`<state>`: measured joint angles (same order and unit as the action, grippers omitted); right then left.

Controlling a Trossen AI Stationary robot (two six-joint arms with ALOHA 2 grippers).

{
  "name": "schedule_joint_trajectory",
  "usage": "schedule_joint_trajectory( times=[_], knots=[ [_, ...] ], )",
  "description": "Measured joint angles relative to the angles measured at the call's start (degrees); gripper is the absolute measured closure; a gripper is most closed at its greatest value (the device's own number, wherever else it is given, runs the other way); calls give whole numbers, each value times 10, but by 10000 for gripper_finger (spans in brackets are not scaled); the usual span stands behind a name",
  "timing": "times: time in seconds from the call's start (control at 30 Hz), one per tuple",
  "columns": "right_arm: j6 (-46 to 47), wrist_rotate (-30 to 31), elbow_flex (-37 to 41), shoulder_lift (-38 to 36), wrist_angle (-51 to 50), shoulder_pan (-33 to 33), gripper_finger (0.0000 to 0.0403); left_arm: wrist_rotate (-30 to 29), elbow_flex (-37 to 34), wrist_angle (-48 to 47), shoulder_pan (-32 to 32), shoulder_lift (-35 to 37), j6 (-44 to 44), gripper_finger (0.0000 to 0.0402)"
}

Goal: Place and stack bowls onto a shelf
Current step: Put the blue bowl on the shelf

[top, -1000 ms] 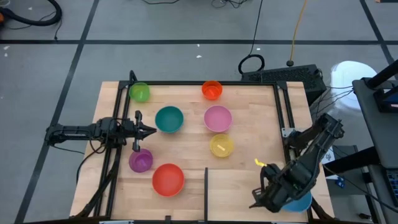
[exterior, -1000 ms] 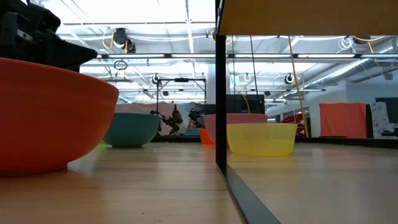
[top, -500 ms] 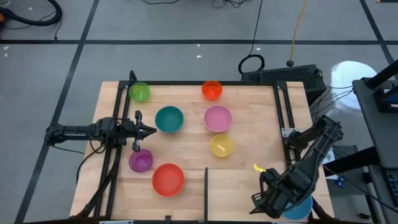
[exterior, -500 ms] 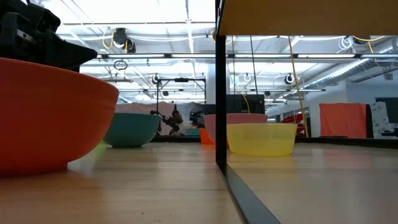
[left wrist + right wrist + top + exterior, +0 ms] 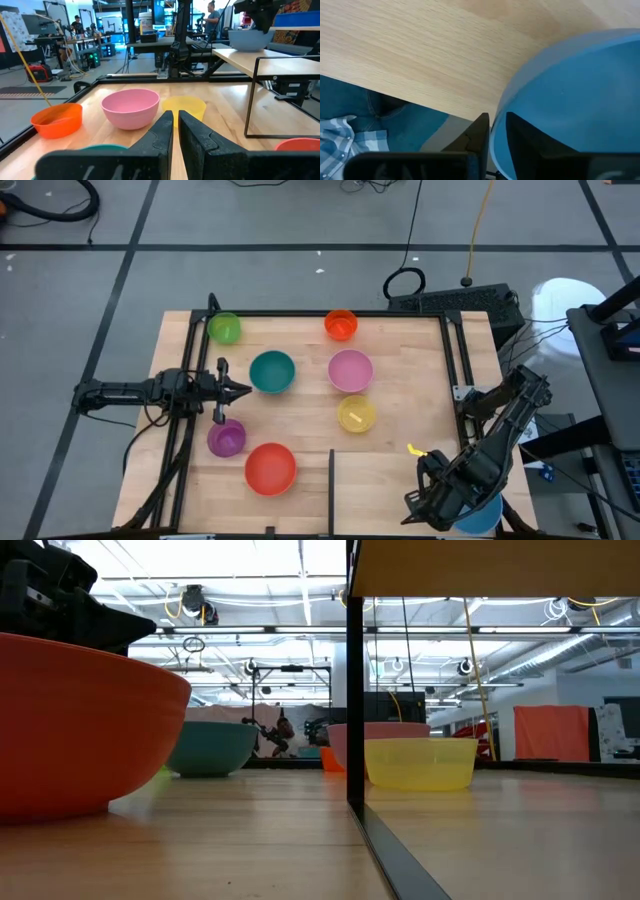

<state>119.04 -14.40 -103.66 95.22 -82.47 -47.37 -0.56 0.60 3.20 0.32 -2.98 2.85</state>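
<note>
Right end effector (image 5: 492,131) barely shifted, fingers narrowly straddling blue bowl (image 5: 570,100) rim, plain only wrist-side.

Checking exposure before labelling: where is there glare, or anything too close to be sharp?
Low view: bright ceiling lights wash out the room behind; the red bowl looms near and soft-edged. Right wrist view: the blue bowl fills the picture, its rim blurred. High view: evenly lit.

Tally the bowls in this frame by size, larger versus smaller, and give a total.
Larger bowls: 4 (blue, teal, pink, red)
Smaller bowls: 4 (green, orange, yellow, purple)
Total: 8
</note>
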Motion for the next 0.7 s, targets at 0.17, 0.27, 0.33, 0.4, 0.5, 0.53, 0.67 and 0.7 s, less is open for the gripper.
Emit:
schedule_joint_trajectory(
  times=[0.17, 0.27, 0.33, 0.4, 0.5, 0.53, 0.67, 0.7],
  knots=[
    [-14, 51, 0, 0, 21, 0, 370, 0, 0, 0, 0, 0, -1, 366],
    [-14, 54, 0, 0, 25, 2, 376, 0, 0, 0, 0, 0, -1, 366],
    [-14, 54, 0, 0, 25, 3, 378, 0, 0, 0, 0, 0, -2, 366],
    [-14, 54, 0, 0, 28, 4, 378, 0, 0, 0, 0, 0, -2, 366],
    [-14, 54, 0, 0, 41, 5, 378, 0, 0, 0, 0, 0, -2, 366],
    [-15, 54, 0, 0, 48, 5, 378, 0, 0, 0, 0, 0, -2, 366],
    [-13, 53, 0, 0, 69, 5, 378, 0, 0, 0, 0, 0, -2, 366],
    [-13, 53, 0, 0, 71, 5, 378, 0, 0, 0, 0, 0, -2, 366]
  ],
)
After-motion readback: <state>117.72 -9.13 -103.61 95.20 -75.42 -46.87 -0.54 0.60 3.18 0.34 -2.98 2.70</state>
